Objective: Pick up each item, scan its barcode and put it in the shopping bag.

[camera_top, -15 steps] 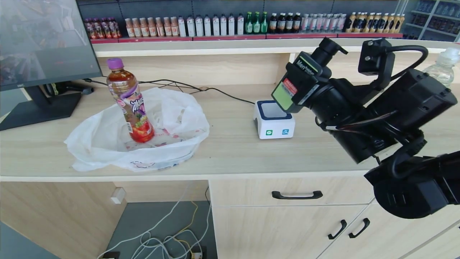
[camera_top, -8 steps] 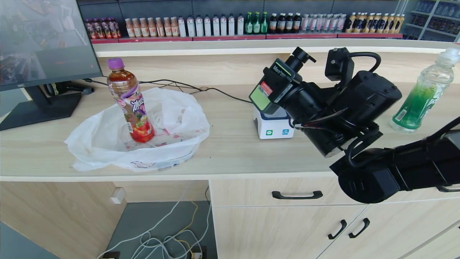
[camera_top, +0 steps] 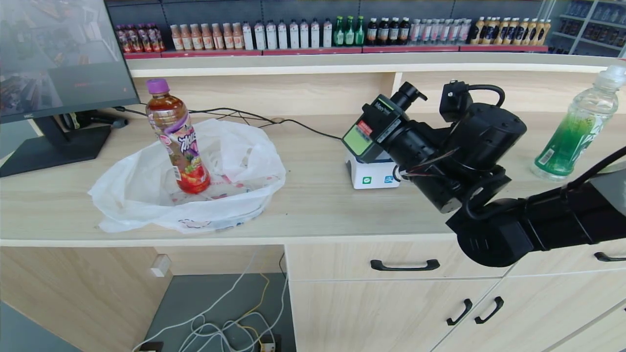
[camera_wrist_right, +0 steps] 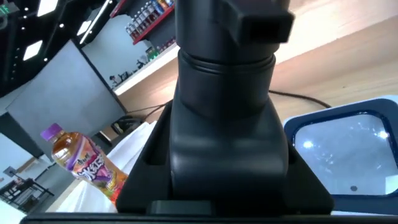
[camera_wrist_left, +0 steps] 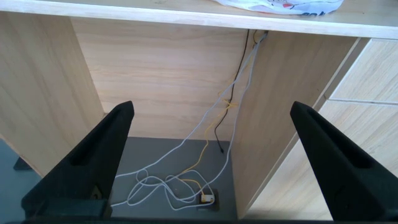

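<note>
Clamps black pump bottle [camera_top: 374, 129] in right tool [camera_top: 397, 143] over barcode scanner [camera_top: 371, 179], left tool [camera_wrist_left: 211, 112] wide open above desk [camera_top: 313, 208] level; risks missed scan with barcode turned away.

Right gripper [camera_top: 415, 144] clasps a black bottle [camera_top: 379, 128] — left gripper [camera_wrist_left: 211, 111] is held up, spread wide.

The black pump bottle [camera_top: 376, 129] has a green label with a red patch. The scanner [camera_top: 370, 177] is white, its frame dark blue. At nine o'clock from it, the white shopping bag [camera_top: 239, 161] shows red and blue print, and the tea bottle [camera_top: 177, 142] has a purple cap. At three o'clock, the clear bottle [camera_top: 570, 139] is green lower down.
</note>
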Controlling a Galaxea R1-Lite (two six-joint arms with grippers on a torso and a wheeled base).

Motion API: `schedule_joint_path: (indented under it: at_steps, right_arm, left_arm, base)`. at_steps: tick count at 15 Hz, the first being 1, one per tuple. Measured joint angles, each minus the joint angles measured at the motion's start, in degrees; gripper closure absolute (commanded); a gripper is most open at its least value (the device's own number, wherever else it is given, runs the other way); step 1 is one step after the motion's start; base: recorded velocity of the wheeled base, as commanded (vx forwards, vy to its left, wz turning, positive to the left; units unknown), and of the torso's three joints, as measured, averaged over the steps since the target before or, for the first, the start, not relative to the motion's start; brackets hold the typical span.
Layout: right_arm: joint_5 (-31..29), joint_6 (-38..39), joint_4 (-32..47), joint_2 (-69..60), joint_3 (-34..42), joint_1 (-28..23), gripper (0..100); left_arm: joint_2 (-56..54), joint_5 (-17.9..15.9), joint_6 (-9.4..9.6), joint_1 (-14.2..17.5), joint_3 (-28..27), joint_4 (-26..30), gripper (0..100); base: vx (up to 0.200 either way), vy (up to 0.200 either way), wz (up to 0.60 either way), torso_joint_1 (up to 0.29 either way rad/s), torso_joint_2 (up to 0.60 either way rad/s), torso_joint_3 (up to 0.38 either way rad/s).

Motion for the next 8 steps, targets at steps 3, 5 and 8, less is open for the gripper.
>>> schedule_joint_path:
  at_steps: [3, 5, 8]
  right_arm:
    - [0.0, 1.4, 3.2, 1.4, -4.5, -2.2, 100]
    - [-0.1, 2.4, 6.1, 2.7, -8.6, -3.2, 100]
    - [-0.4, 6.0, 11.4, 4.9, -13.7, -3.9, 100]
  left_arm:
    - [0.0, 0.0, 0.0, 0.0, 0.0, 0.0, 0]
    - [0.0, 0.0, 0.0, 0.0, 0.0, 0.0, 0]
    - [0.0, 0.0, 0.0, 0.0, 0.0, 0.0, 0]
  base:
    - [0.0, 0.0, 0.0, 0.0, 0.0, 0.0]
    - [0.0, 0.0, 0.0, 0.0, 0.0, 0.0]
    - [0.0, 0.0, 0.0, 0.0, 0.0, 0.0]
